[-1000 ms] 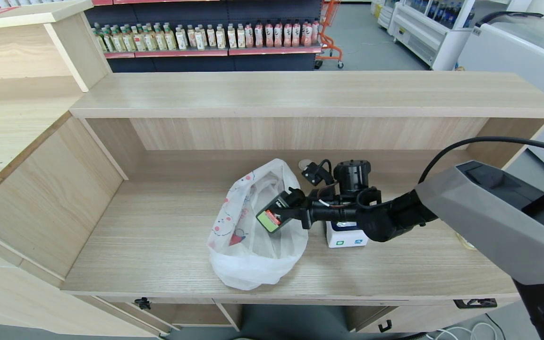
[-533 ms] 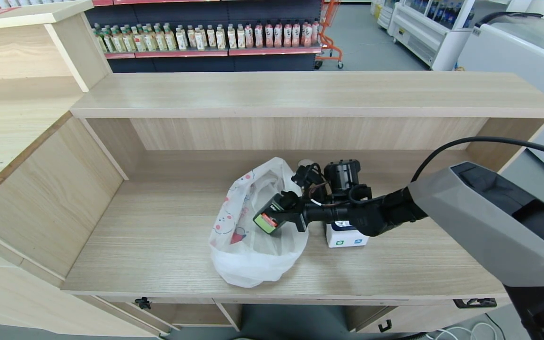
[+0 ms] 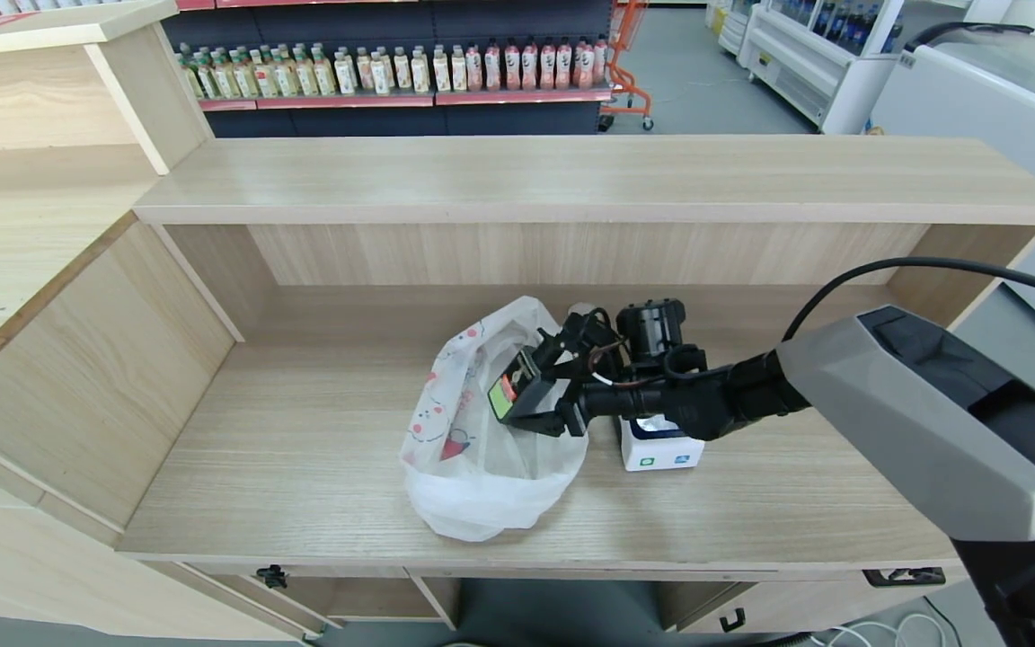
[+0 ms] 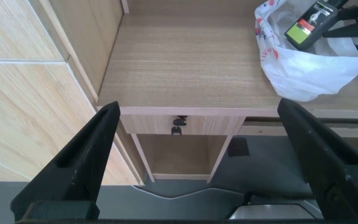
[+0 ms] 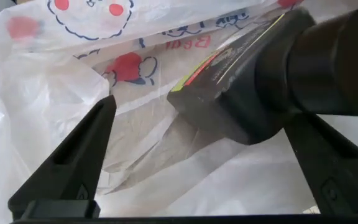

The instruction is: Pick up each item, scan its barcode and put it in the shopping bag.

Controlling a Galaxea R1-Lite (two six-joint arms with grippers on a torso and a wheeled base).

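The right hand (image 3: pixel 543 386) hangs over the mouth of the shopping bag (image 3: pixel 473 485), fingers spread wide either side of the black item (image 3: pixel 510 395) and not clamping it. The item is tilted, its long axis running from the hand down into the bag (green-and-red label end leading). The bag stands on the worktop (image 3: pixel 302 449), just beside a white box (image 3: pixel 657 452). The left hand (image 4: pixel 197 112), also open, hangs off the worktop's front edge.

Shopping bag (image 3: pixel 482 503): thin translucent white plastic, crinkled, slight sheen. Counter (image 3: pixel 302 449): pale wood grain, matt, smooth. Box (image 3: pixel 517 395): dark, glossy label. Scanner (image 3: pixel 657 452): smooth white plastic.
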